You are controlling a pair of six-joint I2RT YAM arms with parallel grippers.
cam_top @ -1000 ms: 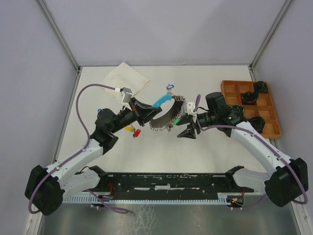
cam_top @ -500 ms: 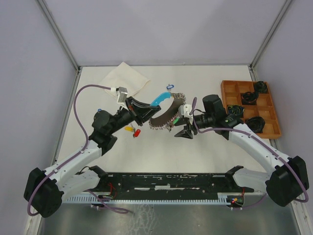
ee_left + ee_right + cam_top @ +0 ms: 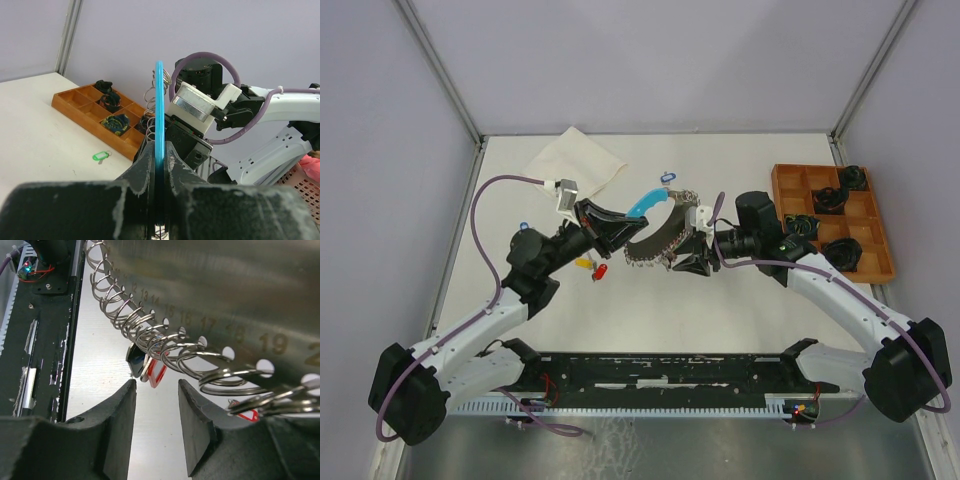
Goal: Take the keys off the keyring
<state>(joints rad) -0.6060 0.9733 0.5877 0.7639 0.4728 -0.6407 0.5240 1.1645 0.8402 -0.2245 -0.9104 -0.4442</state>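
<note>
The keyring is a curved light-blue band (image 3: 646,206) joined to a silvery arc (image 3: 658,243) that carries a row of small split rings (image 3: 150,327). My left gripper (image 3: 612,226) is shut on the blue band (image 3: 159,100) and holds the loop up off the table. My right gripper (image 3: 691,262) is at the loop's right end, open, with nothing between its fingers (image 3: 119,415). Keys with a red tag (image 3: 156,374) and a dark tag (image 3: 135,361) hang from the rings just beyond the fingertips. Loose tagged keys lie on the table: blue (image 3: 667,177), yellow (image 3: 584,263), red (image 3: 600,271) and green (image 3: 101,156).
A wooden compartment tray (image 3: 782,172) holding dark items stands at the right. A white cloth (image 3: 575,160) lies at the back left. A black rail (image 3: 660,370) runs along the near edge between the arm bases.
My right gripper has moved left, up against the loop's right end, and its jaws have narrowed. The left gripper has risen slightly with the loop still held.
</note>
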